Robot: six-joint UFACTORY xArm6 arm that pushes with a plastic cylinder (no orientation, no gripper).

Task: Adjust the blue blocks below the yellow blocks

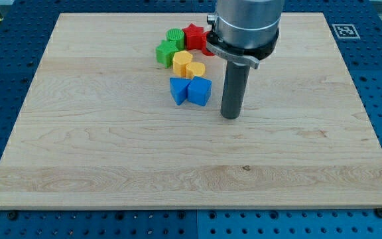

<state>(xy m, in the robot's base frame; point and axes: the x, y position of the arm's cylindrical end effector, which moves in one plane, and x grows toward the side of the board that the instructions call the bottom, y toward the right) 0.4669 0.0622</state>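
Observation:
Two blue blocks sit side by side near the board's upper middle: a blue cube-like block [178,90] and a blue wedge-like block [199,91] touching it on the left. Just above them lie two yellow blocks, a rounded one [182,62] and a heart-like one [195,70]. My tip [230,115] rests on the board a little to the right of and slightly below the blue cube-like block, not touching it.
Two green blocks [168,46] sit up-left of the yellow ones. A red star block [193,35] lies at the top of the cluster, with another red piece [208,48] partly hidden behind my arm. The wooden board [111,153] lies on a blue perforated table.

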